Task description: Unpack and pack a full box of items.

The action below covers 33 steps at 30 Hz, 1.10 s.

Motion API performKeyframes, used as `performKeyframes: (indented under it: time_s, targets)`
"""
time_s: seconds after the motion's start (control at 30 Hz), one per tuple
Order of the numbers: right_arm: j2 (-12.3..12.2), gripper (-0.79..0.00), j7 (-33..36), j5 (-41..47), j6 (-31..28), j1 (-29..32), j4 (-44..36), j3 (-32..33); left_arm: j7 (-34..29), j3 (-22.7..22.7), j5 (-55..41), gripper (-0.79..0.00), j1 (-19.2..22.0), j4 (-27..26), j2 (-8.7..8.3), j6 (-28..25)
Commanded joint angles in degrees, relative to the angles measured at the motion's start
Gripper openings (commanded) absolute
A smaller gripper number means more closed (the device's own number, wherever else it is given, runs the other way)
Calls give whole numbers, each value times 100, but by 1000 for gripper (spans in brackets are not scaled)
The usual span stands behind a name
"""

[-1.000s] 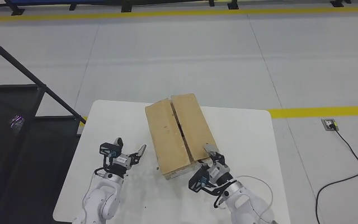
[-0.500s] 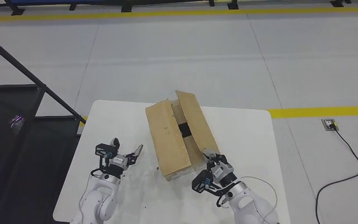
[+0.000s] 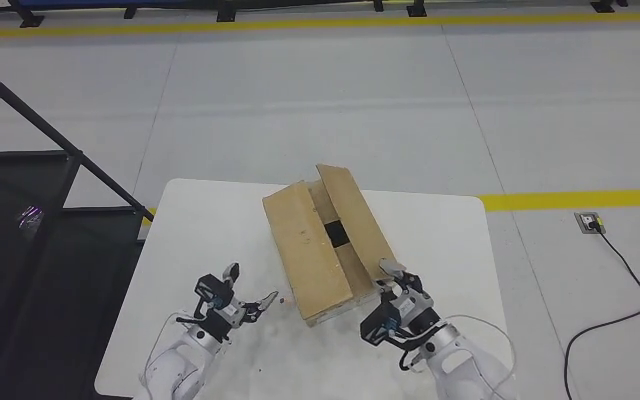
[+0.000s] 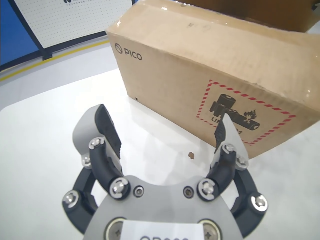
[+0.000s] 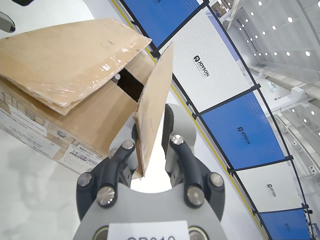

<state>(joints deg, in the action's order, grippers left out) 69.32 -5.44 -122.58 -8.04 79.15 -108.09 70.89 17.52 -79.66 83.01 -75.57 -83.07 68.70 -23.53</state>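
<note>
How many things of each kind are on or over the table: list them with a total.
Cardboard box: 1
Grippers: 2, the left gripper and the right gripper
Brown speck: 1
Total: 4

Your left claw (image 4: pixel 162 113) hangs over the desk (image 3: pixel 200 220). The box (image 3: pixel 310 245) stands just ahead of its fingertips without touching them, and a speck (image 4: pixel 191 155) lies on the desk between them. Your right claw (image 5: pixel 150 126) is at the box's near end, its fingers partly open around the raised flap (image 5: pixel 155 88).
</note>
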Motion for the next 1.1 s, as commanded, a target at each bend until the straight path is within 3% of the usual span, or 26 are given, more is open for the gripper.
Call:
performKeyframes:
  time_s: [0.0,0.5,0.67,0.83,1.07]
  targets:
    - [-14,0,-235,100,-62,88,-67,54,-22,114,65,0,17,-6,14,56]
    - [-211,0,-2005,599,-492,1213,-643,967,-97,803,277,0,240,108,120,267]
    - [-229,0,-2031,871,-587,1324,-622,1091,-149,1000,300,0,297,92,156,315]
    - [-194,0,-1715,2195,-833,1312,-468,1228,-215,1198,355,0,341,23,192,386]
    - [-194,0,-1715,2195,-833,1312,-468,1228,-303,1431,406,0,410,-33,241,476]
